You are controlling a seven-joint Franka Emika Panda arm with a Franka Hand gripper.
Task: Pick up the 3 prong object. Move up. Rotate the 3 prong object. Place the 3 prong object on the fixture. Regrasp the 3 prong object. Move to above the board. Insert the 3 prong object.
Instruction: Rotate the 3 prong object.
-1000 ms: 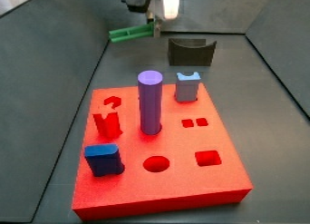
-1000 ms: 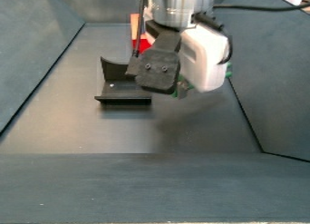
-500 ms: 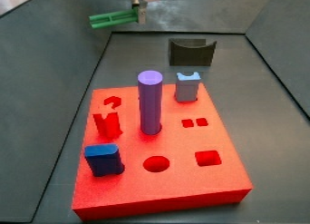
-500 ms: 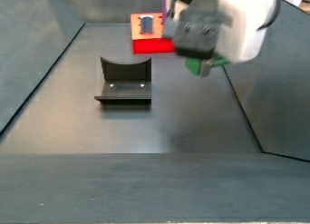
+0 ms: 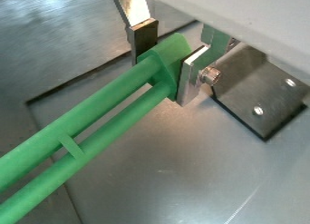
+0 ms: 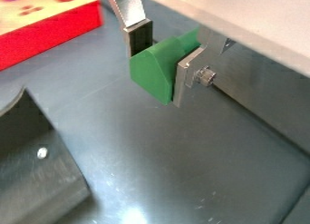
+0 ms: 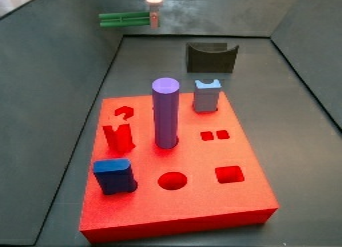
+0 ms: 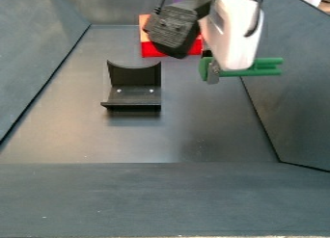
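Observation:
My gripper (image 5: 168, 55) is shut on one end of the bright green 3 prong object (image 5: 97, 128), whose long prongs run away from the fingers. In a wrist view the green piece (image 6: 160, 69) fills the gap between the silver plates. In a side view the gripper (image 7: 154, 16) hangs high at the back, with the green piece (image 7: 124, 19) lying level, well above the floor. The dark fixture (image 7: 211, 57) stands behind the red board (image 7: 187, 206). From the opposite side the piece (image 8: 245, 67) sticks out sideways, right of the fixture (image 8: 131, 85).
On the board stand a tall purple cylinder (image 7: 164, 111), a light-blue notched block (image 7: 206, 95), a red forked piece (image 7: 119, 136) and a dark blue block (image 7: 112, 175). Grey walls slope up round the dark floor (image 8: 154, 136).
The gripper has risen and turned with the green piece in it. The piece now lies level and sticks out sideways. Nothing on the board or fixture moved.

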